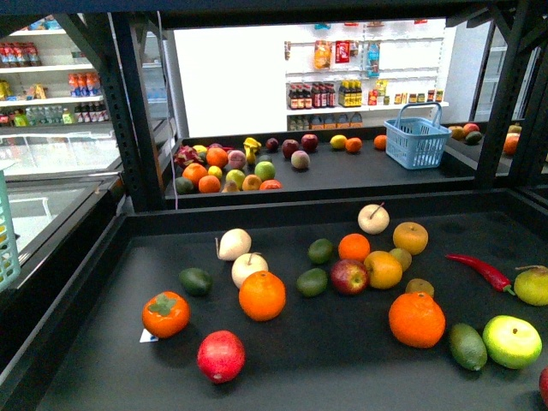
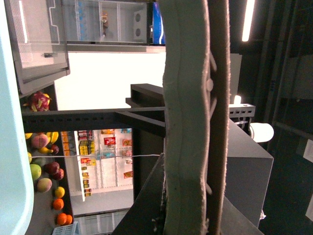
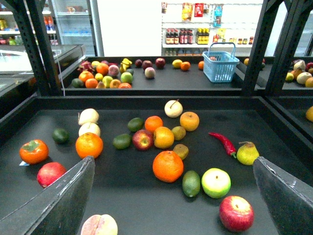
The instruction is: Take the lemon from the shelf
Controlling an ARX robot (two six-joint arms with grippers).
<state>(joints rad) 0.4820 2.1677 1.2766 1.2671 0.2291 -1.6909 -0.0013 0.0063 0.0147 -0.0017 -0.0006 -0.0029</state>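
The lemon [image 1: 383,269] is a yellow oval fruit in the middle of the shelf's black tray deck [image 1: 334,368], touching a red apple [image 1: 348,276] on its left. It also shows in the right wrist view [image 3: 163,137]. My right gripper [image 3: 173,161] is open and empty, hovering over the near part of the deck [image 3: 132,205], with the lemon ahead between its fingers [image 3: 63,200]. My left gripper [image 2: 211,107] is holding a basket by its handle, off to the side of the shelf and pointing away from the fruit. Neither gripper shows in the front view.
Round the lemon lie oranges [image 1: 262,295] [image 1: 416,318], a golden-orange round fruit [image 1: 410,237], green fruits, a red chilli [image 1: 479,269], a pear [image 1: 532,285] and a yellow-green apple [image 1: 512,341]. Black uprights [image 1: 137,103] frame the deck. The farther shelf holds a blue basket [image 1: 417,137].
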